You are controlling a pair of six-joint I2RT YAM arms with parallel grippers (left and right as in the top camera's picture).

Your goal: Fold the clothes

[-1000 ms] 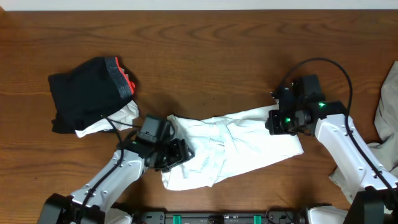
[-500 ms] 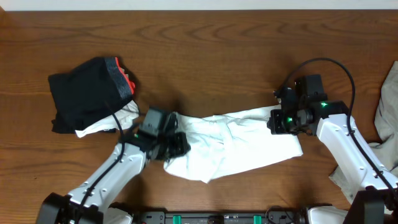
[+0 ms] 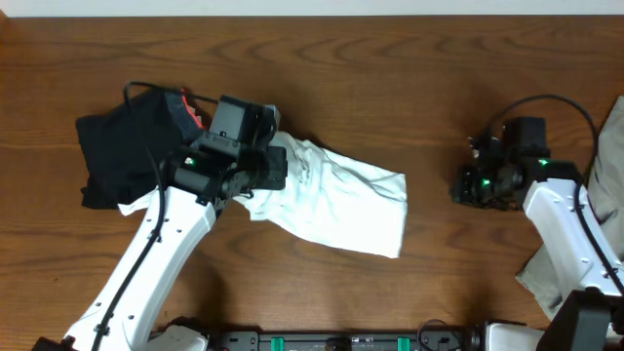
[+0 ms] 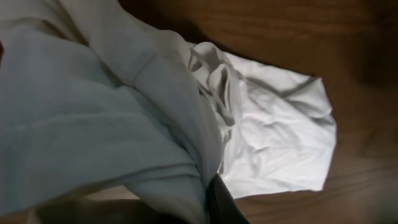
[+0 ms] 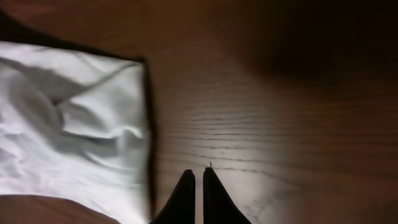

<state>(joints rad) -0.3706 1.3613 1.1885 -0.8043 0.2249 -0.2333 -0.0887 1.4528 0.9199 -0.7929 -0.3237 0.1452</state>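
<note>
- The left end effector, a dark, hard-edged block in the upper left of the overhead frame, is clamped on a gathered end of the white garment. In the left wrist view heavy folds of cloth drape over it, and only a dark sliver of one finger shows at the bottom edge.
- From that pinch the white garment slants toward the centre of the overhead frame as a rough oblong. It is bunched and ridged near the hold and flatter toward its squared far end, which lies on the tabletop.
- Its cloth is soft and matt, crossed by shallow creases, with a neat straight edge along the far side.
- The black garment is a crumpled, dull heap at the upper left, just beside the left arm. Its grey-orange band shows at the top, and a white strip of cloth pokes out along its lower edge.
- The right end effector, at the right of the overhead frame, has its two slim dark fingers pressed together on nothing, over bare wood. The white garment's edge lies apart from it, at the left of the right wrist view.
- The pale garment is rumpled at the right edge of the overhead frame, beside the right arm.
- The tabletop is dark brown wood with a fine grain and a slight sheen.
</note>
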